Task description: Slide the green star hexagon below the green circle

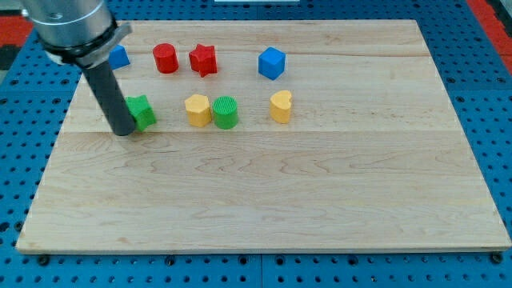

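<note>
My tip touches the left side of the green star block on the wooden bench, well left of the green circle block; no claw is fitted.

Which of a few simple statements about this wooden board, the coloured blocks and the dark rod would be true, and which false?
1. My tip is right beside the green star, on its left in the view. True.
2. The green circle stands alone, far from any other block. False: the yellow hexagon touches its left side.
3. The red star sits to the right of the red cylinder. True.
4. The yellow heart lies near the board's bottom edge. False: it is in the upper half, below the blue cube.
</note>
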Available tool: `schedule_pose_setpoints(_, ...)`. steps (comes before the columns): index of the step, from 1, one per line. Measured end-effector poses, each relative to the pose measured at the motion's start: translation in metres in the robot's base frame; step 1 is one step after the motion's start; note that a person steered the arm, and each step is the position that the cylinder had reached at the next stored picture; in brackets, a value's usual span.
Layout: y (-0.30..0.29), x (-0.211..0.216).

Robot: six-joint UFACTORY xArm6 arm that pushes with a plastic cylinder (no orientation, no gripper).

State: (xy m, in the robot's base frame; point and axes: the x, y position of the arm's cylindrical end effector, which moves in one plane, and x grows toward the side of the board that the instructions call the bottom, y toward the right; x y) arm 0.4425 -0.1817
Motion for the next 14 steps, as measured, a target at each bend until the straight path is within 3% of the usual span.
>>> schedule_pose_setpoints(1,0.004,0.004)
schedule_pose_setpoints(3,0.073,0.018)
schedule_pose_setpoints(4,0.072,0.018)
schedule_pose_setpoints(5,0.015,0.018)
schedule_pose_setpoints(6,-0.038,-0.008)
schedule_pose_setpoints(7,0.029,-0.040)
schedule_pose_setpoints(9,0.027,-0.050)
schedule_pose_setpoints(10,0.024,-0.075)
schedule_pose_setpoints(11,0.074,-0.078)
schedule_pose_setpoints(12,0.142,-0.013)
schedule_pose_setpoints(14,0.159,0.015)
